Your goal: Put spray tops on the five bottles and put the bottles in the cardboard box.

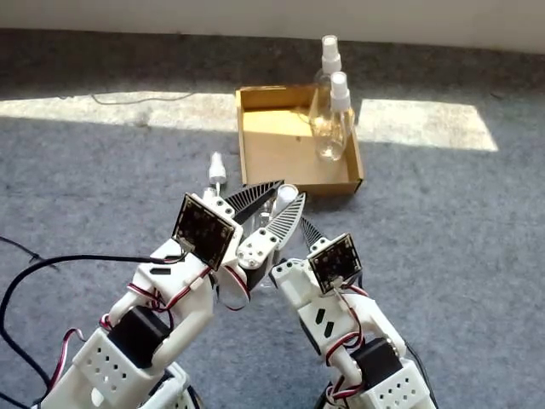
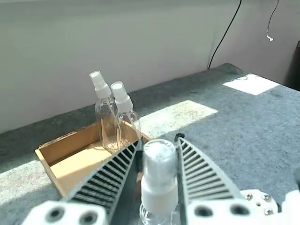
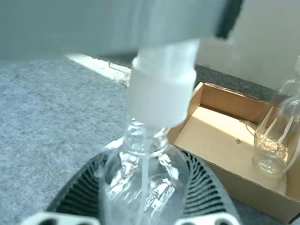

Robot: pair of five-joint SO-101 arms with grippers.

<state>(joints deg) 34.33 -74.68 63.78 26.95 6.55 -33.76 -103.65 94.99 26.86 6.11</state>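
Holding the spray top (image 2: 158, 173), pinched in the left claw (image 2: 157, 140), plumb over the bottle (image 3: 143, 154) clamped by the right claw (image 3: 145, 197) should let it seat without cross-threading

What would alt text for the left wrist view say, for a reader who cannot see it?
The ribbed fingers of the left gripper clamp a white spray top, seen up close. Behind, an open cardboard box on grey carpet holds two standing clear bottles with spray tops on.
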